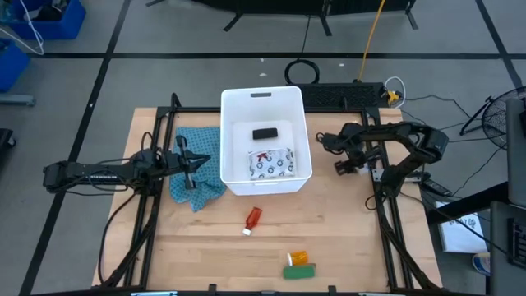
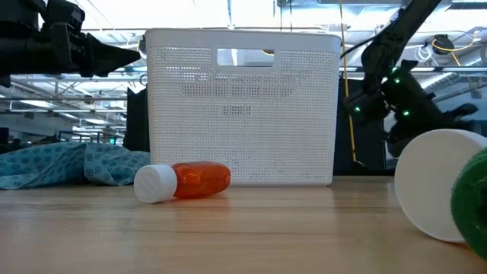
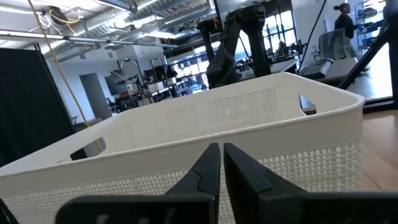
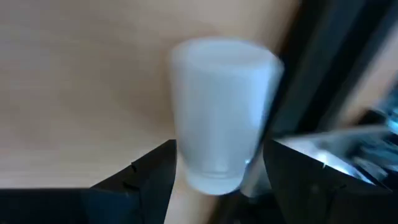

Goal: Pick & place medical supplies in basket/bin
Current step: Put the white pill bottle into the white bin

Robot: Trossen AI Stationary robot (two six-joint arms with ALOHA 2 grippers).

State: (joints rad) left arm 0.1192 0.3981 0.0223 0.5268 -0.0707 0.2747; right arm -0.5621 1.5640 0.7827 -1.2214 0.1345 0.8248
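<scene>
The white tub point(image 1: 238, 103) stands at the table's middle and holds the black packet point(image 1: 264, 133) and the patterned white pouch point(image 1: 271, 163). Nearer lie the red bottle point(image 1: 252, 219) on its side, the orange vial point(image 1: 297, 257) and the green packet point(image 1: 299, 270). My right gripper point(image 1: 340, 166) is right of the tub, part open around the white cylinder point(image 4: 221, 112). My left gripper point(image 3: 222, 158) is shut and bare, level with the tub's rim at its left wall, above the teal cloth point(image 1: 197, 168). My right gripper has one end of the white cylinder between its two open fingers point(image 4: 152, 171), slanting down from above. The rest of the cylinder sticks out past the fingertips over the wooden table top. Whether it is lifted clear I cannot tell.
The table's dark frame rail point(image 4: 311, 74) runs close beside the right gripper. A white round thing point(image 2: 434, 183) with green point(image 2: 473, 205) beside it stands close before the low camera and hides the table's right part. Bare wood lies between tub and red bottle point(image 2: 190, 181).
</scene>
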